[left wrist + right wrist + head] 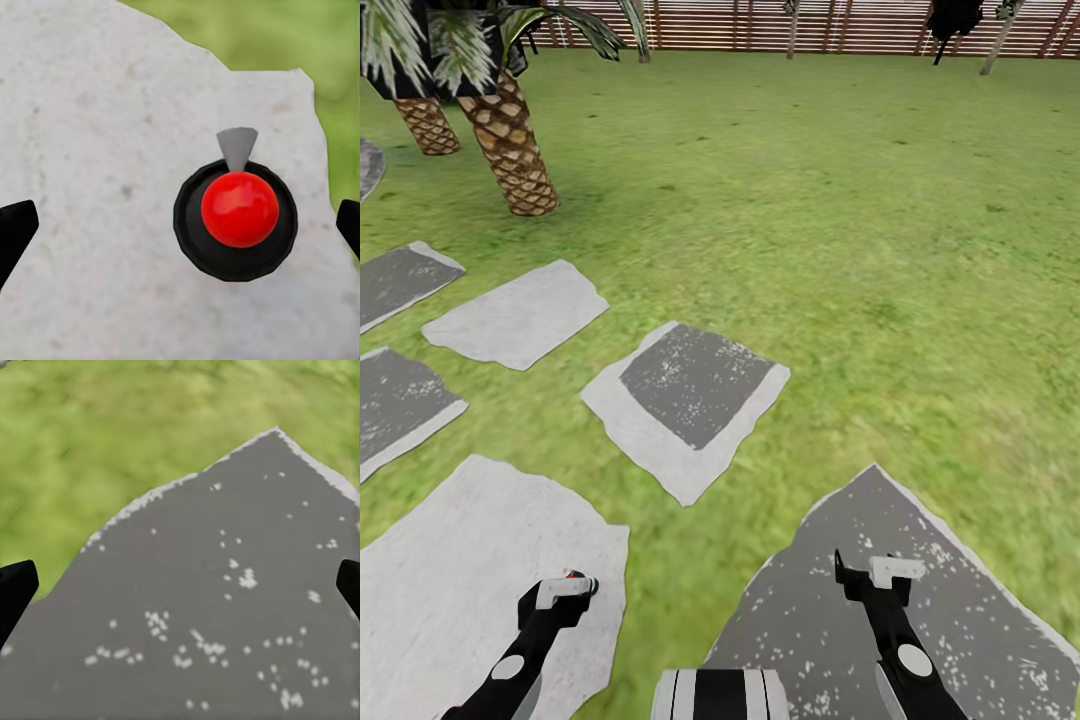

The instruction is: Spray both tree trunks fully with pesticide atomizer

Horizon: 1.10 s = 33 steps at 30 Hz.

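Nearest the head camera: the robot's striped black-and-white trunk top at the lower edge, with both black arms reaching forward over the ground.

Left tool — black with a white bracket, hanging over a pale grey irregular paving slab. In the left wrist view its two black fingertips sit at opposite edges, spread wide, gripping nothing. Between them, on the pale slab, stands a round black object with a glossy red ball on top and a small grey wedge-shaped tab, seen from straight above; whether this is the pesticide atomizer cannot be told from this angle. A trace of red shows at the left tool in the head view.

Right tool — same build, over a dark grey speckled paving slab with a pale rim. Right wrist view: fingertips at opposite edges, released, nothing between them but the dark slab and grass.

Further out: more grey slabs, one dark square with a pale border, set in the green grass lawn. Two scaly brown palm trunks stand at upper left. A brown slatted wooden fence closes the far side, with thin stems in front of it.
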Tool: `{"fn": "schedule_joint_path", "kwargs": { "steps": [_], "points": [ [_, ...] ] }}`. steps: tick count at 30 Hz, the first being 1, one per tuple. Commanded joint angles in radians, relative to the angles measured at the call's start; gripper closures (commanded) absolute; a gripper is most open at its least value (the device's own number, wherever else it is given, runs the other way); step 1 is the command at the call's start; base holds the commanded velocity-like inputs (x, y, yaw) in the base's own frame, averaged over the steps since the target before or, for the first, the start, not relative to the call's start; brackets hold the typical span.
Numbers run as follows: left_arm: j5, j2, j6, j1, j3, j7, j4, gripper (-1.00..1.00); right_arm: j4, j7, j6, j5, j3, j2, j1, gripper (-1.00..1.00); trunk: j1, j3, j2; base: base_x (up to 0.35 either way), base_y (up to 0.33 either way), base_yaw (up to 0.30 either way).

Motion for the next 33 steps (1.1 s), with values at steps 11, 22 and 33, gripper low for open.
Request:
{"fn": "schedule_joint_path", "kwargs": {
  "steps": [11, 22, 33],
  "points": [
    [-0.009, -0.001, -0.006, -0.001, 0.006, -0.001, 0.001, -1.0, 0.001, -0.003, -0.003, 0.001, 0.001, 0.0, 0.0, -1.0, 0.0, -0.001, 0.0, 0.004, 0.0, 0.0],
    [-0.009, -0.002, -0.007, -0.001, 0.005, -0.001, 0.001, -1.0, 0.001, -0.003, -0.003, 0.0, 0.0, 0.0, 0.0, -1.0, 0.004, -0.048, -0.003, 0.0, 0.0, 0.0],
    [-0.009, -0.002, -0.007, -0.001, 0.005, -0.001, 0.001, -1.0, -0.002, -0.001, -0.044, -0.002, -0.069, -0.001, 0.001, -1.0, 0.005, -0.053, -0.003, 0.0, 0.0, 0.0]
  ]
}}
